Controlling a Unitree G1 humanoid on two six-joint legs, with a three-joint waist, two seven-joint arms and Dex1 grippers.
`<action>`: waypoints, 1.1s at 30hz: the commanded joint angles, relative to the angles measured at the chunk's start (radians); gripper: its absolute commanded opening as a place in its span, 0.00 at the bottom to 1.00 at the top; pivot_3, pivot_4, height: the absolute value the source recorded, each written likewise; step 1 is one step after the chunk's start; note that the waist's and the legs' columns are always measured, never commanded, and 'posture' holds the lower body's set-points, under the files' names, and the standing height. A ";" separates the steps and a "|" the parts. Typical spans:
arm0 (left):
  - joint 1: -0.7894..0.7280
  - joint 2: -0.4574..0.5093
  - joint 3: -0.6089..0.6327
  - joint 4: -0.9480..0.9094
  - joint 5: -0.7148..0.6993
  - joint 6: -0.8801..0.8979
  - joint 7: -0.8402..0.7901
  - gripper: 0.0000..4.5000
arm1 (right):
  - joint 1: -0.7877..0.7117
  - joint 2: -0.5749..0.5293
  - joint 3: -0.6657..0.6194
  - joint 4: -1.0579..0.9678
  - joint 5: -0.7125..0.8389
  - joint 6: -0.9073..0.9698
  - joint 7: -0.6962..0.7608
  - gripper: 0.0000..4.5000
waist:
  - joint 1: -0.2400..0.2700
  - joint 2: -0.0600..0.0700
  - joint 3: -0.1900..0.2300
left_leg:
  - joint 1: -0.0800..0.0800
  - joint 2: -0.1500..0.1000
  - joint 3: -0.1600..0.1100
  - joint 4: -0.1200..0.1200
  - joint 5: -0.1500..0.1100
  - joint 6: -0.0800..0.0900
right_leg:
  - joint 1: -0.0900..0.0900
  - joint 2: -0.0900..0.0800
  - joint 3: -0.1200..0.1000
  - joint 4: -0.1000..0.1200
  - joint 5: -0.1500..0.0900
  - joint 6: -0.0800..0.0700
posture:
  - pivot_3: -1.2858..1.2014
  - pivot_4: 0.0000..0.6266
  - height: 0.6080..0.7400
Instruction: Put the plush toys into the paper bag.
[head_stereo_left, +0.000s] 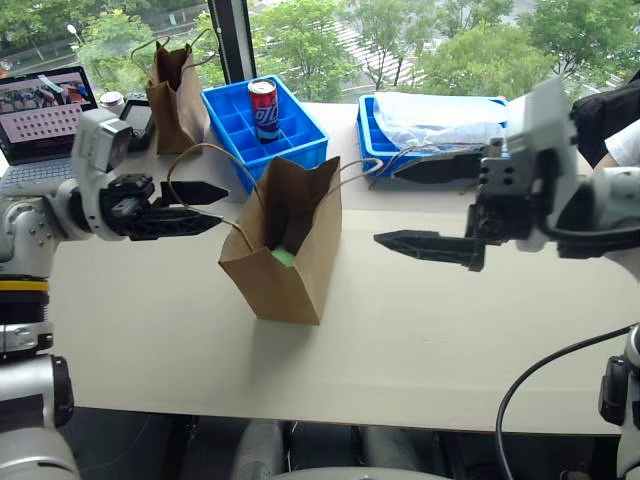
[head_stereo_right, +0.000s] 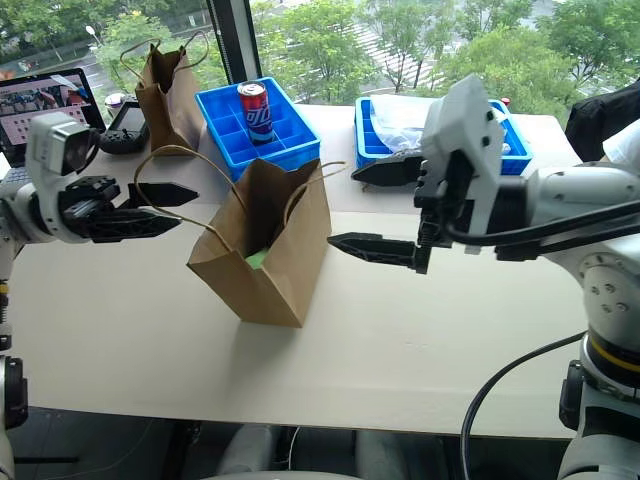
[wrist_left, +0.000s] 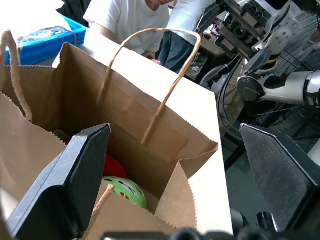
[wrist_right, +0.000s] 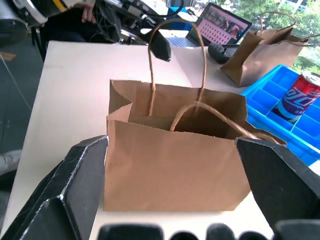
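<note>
Green toy (head_stereo_left: 285, 257) inside paper bag (head_stereo_left: 285, 270)

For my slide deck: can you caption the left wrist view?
Open left gripper looks into the paper bag, where the red and green plush toys lie.

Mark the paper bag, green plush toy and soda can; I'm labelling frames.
paper bag (head_stereo_left: 290, 270), left eye view, front wall.
green plush toy (wrist_left: 125, 189), left wrist view, rounded top.
soda can (head_stereo_left: 263, 110), left eye view, label.

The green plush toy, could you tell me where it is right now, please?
The green plush toy lies at the bottom of the paper bag, beside the red toy; the bag stands mid-table between the two open grippers.
</note>
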 joint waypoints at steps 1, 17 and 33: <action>-0.043 -0.050 0.053 -0.028 -0.078 0.089 0.083 0.99 | -0.017 -0.001 0.017 0.000 -0.038 -0.066 -0.024 1.00 | -0.002 0.000 0.000 | 0.000 0.000 0.000 0.000 0.000 0.000 | 0.000 0.000 0.000 0.000 0.000 0.000 | 0.52 0.24 0.88; 0.126 0.147 0.145 0.012 -0.041 0.124 0.030 0.99 | 0.197 -0.129 0.060 -0.013 -0.139 -0.179 0.097 1.00 | -0.007 -0.001 0.000 | -0.001 0.001 0.000 -0.001 -0.001 0.001 | -0.003 0.000 0.000 0.000 0.000 0.000 | 0.52 0.24 0.88; 0.597 0.175 0.246 -0.482 -0.121 0.109 0.109 1.00 | 0.106 0.312 0.425 0.216 -0.455 -0.485 -0.011 0.15 | -0.002 -0.001 0.000 | 0.001 0.009 0.005 -0.001 0.000 0.000 | -0.004 0.004 -0.002 0.002 0.002 -0.007 | 0.52 0.24 0.88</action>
